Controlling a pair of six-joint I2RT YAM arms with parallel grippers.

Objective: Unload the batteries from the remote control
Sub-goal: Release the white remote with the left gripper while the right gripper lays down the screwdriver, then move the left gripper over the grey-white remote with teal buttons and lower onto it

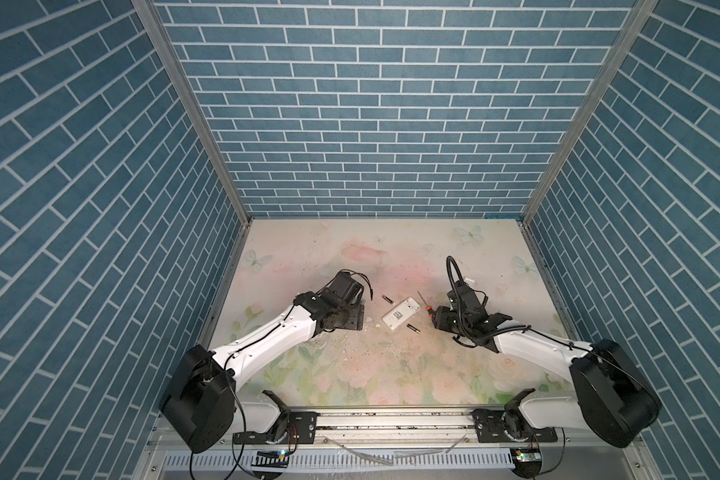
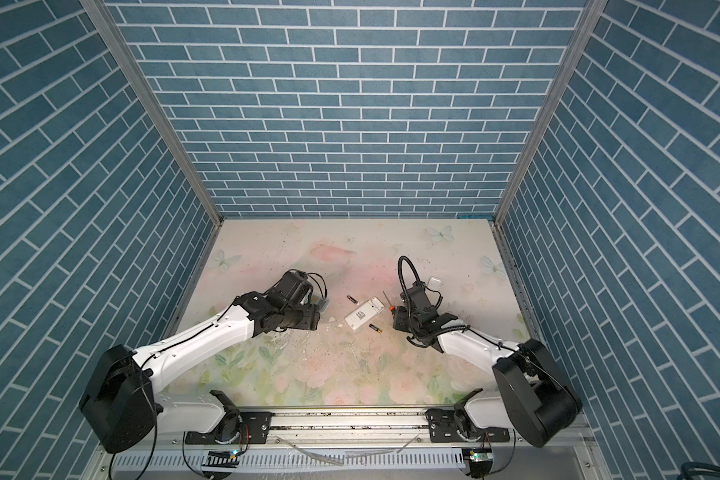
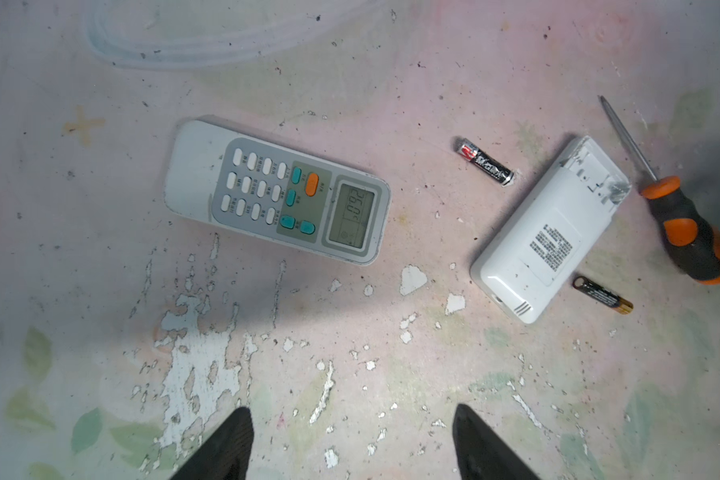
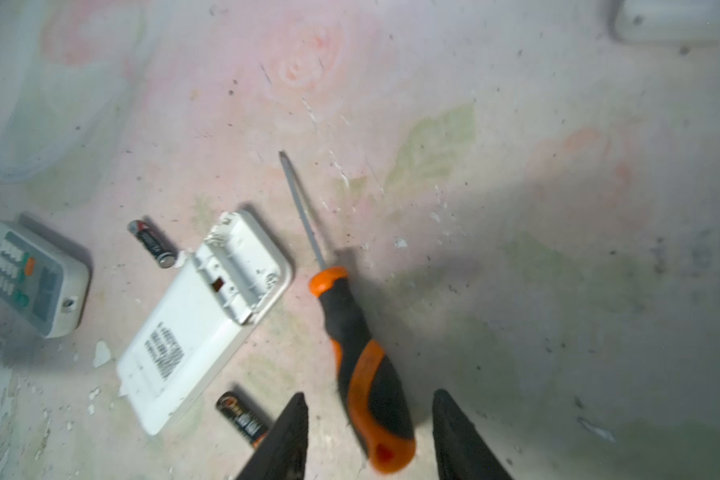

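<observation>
**2 batteries (image 3: 486,161) out, grey remote (image 3: 275,191) probably loaded**

Counts 2 loose on the table (image 3: 350,340): a red-and-black battery (image 1: 386,298) just beside the open end of the white remote (image 3: 549,232), a gold-ended battery (image 3: 602,295) just beside its closed end. Both slim, hard, round, apt to roll. White remote face down: smooth plastic shell, printed label on the back, cover off, no battery showing in the bay.

Turns on the grey remote: flat, buttons up, straight ahead of the left gripper (image 3: 351,409), long axis roughly in line with the gap between the fingers (image 3: 225,449), so spanning its length rather than its width unless the wrist turns. Well apart from the right gripper (image 4: 369,394), with the white remote between. Shows digits on its small screen, so probably holds batteries inside; a judgement only, the back being hidden. Favours the left arm, plainly the nearer, and a flip before anything else.

Left gripper: spread wide, nothing held, above the scuffed, flaking floral surface. Right gripper: parted either side of the rubbery orange-and-black handle of the screwdriver (image 4: 362,353), a gap showing on both sides, so grasping nothing. Tool flat on the table, thin steel shaft pointing away from the gripper.
</observation>
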